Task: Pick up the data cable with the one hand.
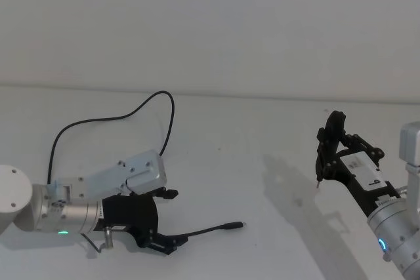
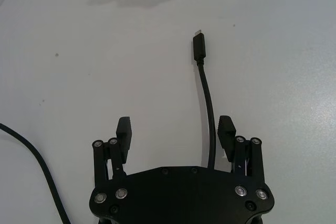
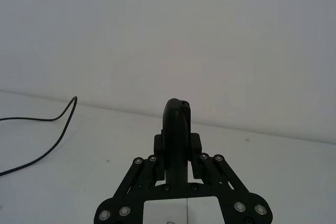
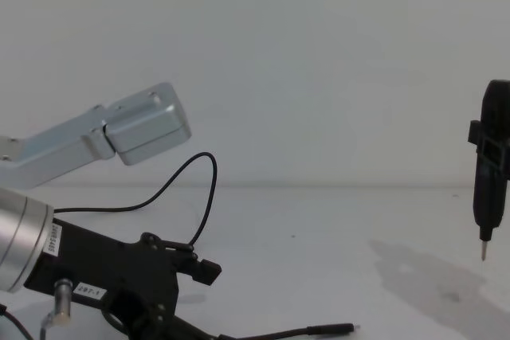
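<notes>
My left arm (image 1: pixel 69 218) reaches low, jaws wide apart; my right arm (image 1: pixel 394 224) is raised, jaws clamping a black tool (image 1: pixel 332 137).

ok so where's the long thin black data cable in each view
Head: data cable loops back left, plug front centre.
Left wrist: cord runs out between the left gripper's open fingers.
Right wrist: thin curve, clear of the right gripper's black pointed tool.
Chest: loop centre left, plug at bottom.
Landmark: that black gripper straddling the cord.
</notes>
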